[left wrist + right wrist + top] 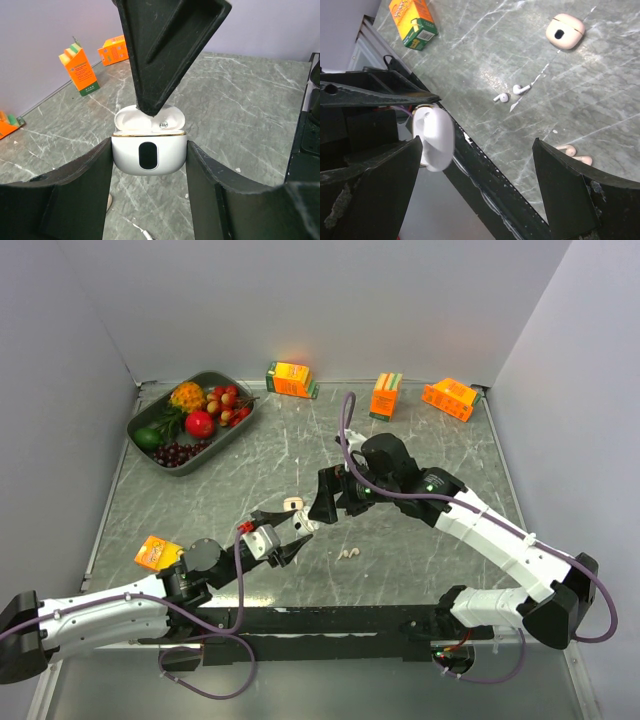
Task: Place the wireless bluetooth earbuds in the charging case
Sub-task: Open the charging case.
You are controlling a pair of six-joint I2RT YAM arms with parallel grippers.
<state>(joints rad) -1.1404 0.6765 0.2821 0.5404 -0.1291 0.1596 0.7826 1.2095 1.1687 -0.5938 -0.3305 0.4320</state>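
My left gripper (148, 150) is shut on the white charging case (148, 156), which it holds upright above the table with the lid (131, 119) open. In the top view, the case (303, 527) sits between the two arms. My right gripper (477, 142) is wide open and holds nothing. One black finger (160, 60) points down into the open case. Two white earbuds (502, 97) (521, 89) lie loose on the table. Two pale-beige earbuds (574, 154) lie near the right finger and also show in the top view (348, 553).
A closed beige case (565, 31) (292, 504) lies on the table. Orange juice cartons stand at the back (291, 379) (385, 395) (450, 398), and one lies at front left (157, 553). A tray of fruit (160, 458) is at the back left. A black rail (330, 618) runs along the near edge.
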